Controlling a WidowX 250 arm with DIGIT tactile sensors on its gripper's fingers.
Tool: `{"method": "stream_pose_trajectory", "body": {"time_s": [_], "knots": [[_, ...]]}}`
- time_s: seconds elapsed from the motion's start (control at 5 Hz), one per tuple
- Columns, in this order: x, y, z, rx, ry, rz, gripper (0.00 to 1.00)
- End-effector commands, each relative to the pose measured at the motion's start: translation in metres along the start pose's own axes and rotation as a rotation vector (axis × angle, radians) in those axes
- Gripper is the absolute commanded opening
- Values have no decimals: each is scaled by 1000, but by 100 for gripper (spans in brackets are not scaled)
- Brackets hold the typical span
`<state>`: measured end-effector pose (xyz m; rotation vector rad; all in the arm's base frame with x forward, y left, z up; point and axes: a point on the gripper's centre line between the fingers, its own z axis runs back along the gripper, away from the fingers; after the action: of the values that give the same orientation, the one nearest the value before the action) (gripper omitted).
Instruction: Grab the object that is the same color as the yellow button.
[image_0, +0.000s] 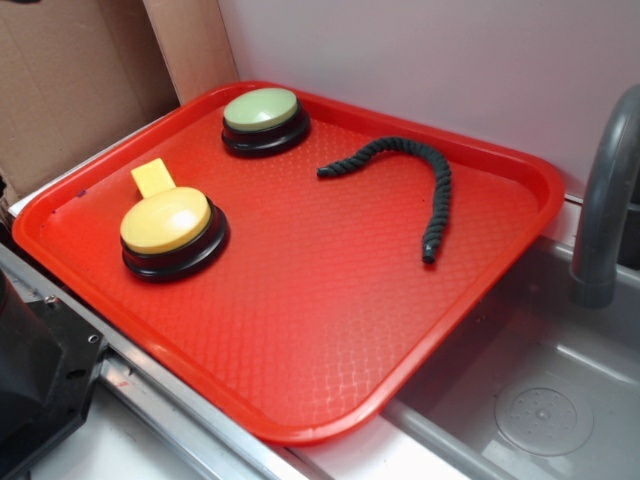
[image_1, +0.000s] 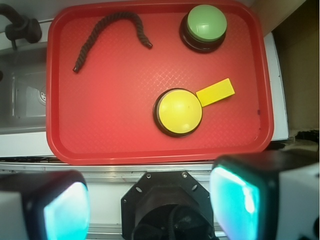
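The small flat yellow block, the object (image_1: 215, 92) (image_0: 153, 177), lies on the red tray (image_1: 125, 125) (image_0: 330, 300), touching the rim of the yellow button (image_1: 179, 111) (image_0: 168, 226), a yellow dome on a black base. In the wrist view my gripper (image_1: 155, 202) hangs high above the near edge of the tray, well short of the block. It is open, its two teal pads (image_1: 235, 202) wide apart with nothing between them. The exterior view does not show the gripper's fingers.
A pale green-topped button (image_1: 205, 26) (image_0: 263, 118) stands at the tray's far side. A dark twisted rope (image_1: 110, 34) (image_0: 415, 180) lies curved on the tray. A grey sink (image_0: 540, 400) with a faucet (image_0: 605, 200) adjoins the tray. Cardboard (image_0: 70, 80) stands behind.
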<state>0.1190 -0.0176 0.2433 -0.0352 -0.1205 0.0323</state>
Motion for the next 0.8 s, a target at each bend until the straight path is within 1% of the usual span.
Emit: {"method": "stream_pose_trajectory", "body": {"time_s": [0.0,0.2,0.4,0.6], "knots": [[0,0,0,0,0,0,100],[12,19,-17,56,8,176,100],[19,41,-37,64,4,368,100],[25,67,-60,51,2,594,100]]}}
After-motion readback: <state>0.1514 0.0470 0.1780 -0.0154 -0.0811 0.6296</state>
